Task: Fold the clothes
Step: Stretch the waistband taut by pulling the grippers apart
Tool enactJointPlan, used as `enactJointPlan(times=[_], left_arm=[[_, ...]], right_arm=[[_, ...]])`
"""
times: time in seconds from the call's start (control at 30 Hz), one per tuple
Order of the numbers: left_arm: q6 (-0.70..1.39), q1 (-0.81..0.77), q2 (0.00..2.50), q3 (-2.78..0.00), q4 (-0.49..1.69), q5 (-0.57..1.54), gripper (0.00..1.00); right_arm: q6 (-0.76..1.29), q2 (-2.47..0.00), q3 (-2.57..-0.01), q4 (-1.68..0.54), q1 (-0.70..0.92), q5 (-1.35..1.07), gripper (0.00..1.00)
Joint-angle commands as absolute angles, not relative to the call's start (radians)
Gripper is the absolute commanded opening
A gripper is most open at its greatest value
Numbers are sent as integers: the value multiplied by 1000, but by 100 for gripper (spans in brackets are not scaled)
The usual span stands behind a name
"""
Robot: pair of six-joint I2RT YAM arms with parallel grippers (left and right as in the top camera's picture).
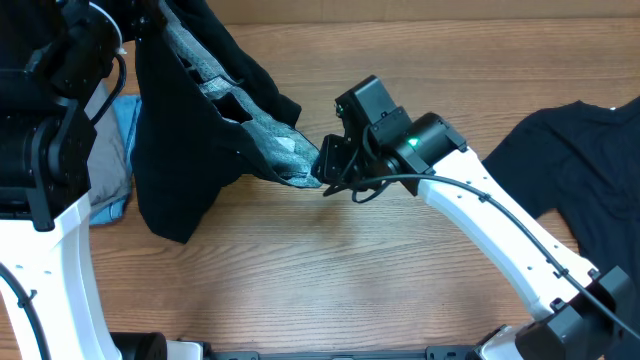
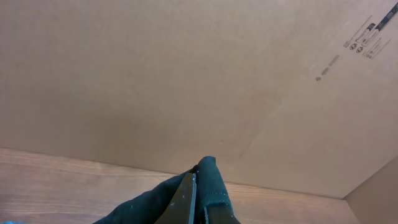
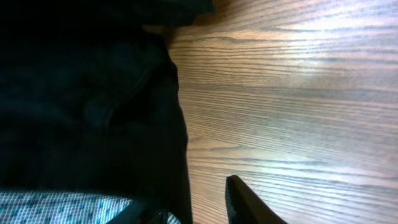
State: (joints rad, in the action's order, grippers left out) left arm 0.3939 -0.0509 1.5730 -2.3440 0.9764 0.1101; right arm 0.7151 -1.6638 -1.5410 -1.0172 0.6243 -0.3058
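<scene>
A black garment (image 1: pixel 175 150) with a grey patterned inner side (image 1: pixel 285 150) hangs from the top left and stretches down to the right. My left gripper (image 2: pixel 200 202) is shut on a fold of this black fabric (image 2: pixel 214 183) and holds it up off the table. My right gripper (image 1: pixel 322 168) is at the garment's lower right corner. In the right wrist view its jaws stand apart. The black fabric's edge (image 3: pixel 177 155) lies between them, with a strip of bare table between it and the right finger (image 3: pixel 245 202). The other finger is mostly hidden by the cloth.
A second black garment (image 1: pixel 575 170) lies at the table's right edge. Light-blue (image 1: pixel 122 125) and grey (image 1: pixel 105 160) pieces are stacked at the left, beside the left arm. A cardboard wall (image 2: pixel 186 81) rises behind the wooden table (image 1: pixel 330 270).
</scene>
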Motion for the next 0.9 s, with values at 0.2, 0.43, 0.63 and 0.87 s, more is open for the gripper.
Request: enactJointPlan(times=[0.2,0.43,0.63,0.87], left_arm=[[404,-56,1568,-2377,974,94,4],[394,-56,1568,-2377,976,98,4],[337,-56,1568,-2377,993,85,4],[390,-59,1568,-2377,971,86,4]], right_arm=[[764,-1663,-1477,-962,640,-338,8],[666,-1651,-1482,-960,621,-357,4],[537,-1556,-1536,-1049,476,-360,4],[396,-1473,-1718,-1224,268,-361,4]])
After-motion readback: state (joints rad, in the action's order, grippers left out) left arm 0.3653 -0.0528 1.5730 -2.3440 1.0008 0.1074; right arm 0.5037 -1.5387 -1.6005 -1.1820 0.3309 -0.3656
